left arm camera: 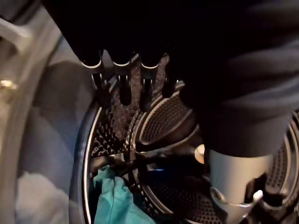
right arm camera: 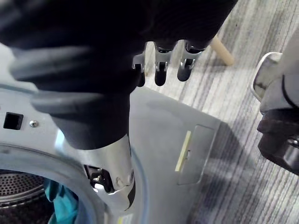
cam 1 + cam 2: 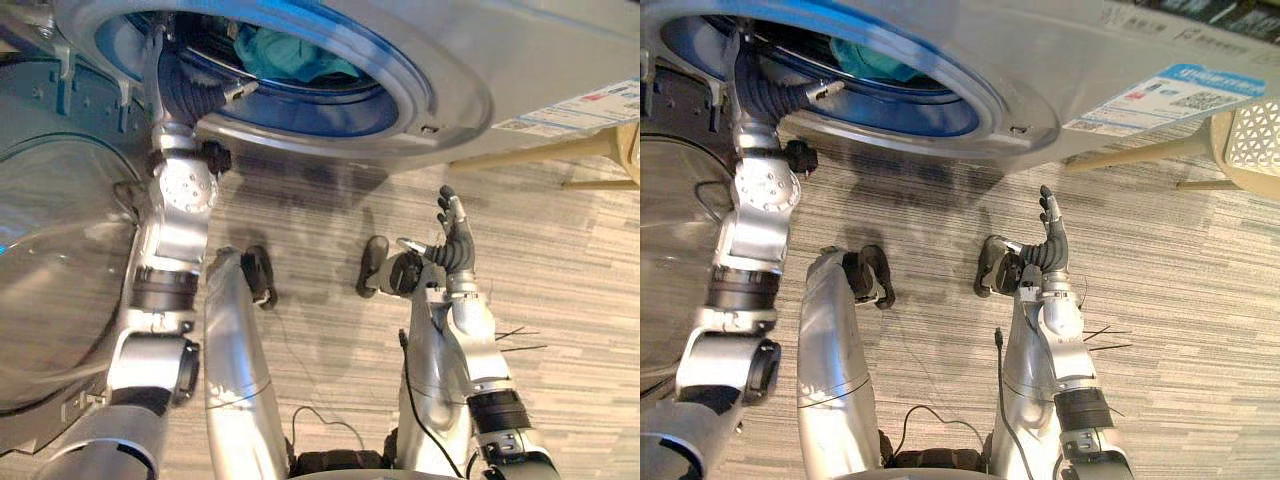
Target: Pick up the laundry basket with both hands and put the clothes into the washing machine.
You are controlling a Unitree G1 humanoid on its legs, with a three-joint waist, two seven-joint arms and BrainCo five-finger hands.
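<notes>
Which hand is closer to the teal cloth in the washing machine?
Left. The left hand reaches into the washing machine, close to the teal cloth; the right hand is outside, over the floor in front.

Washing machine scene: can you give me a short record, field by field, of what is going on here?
Washing machine: glass door open, on the robot's left
Drum: teal garment lies inside
Left hand: inside the drum opening, fingers straight, holding nothing
Right hand: outside the machine, upright above the floor, open, empty

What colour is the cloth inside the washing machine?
Teal cloth, best seen in the left eye view.
</notes>
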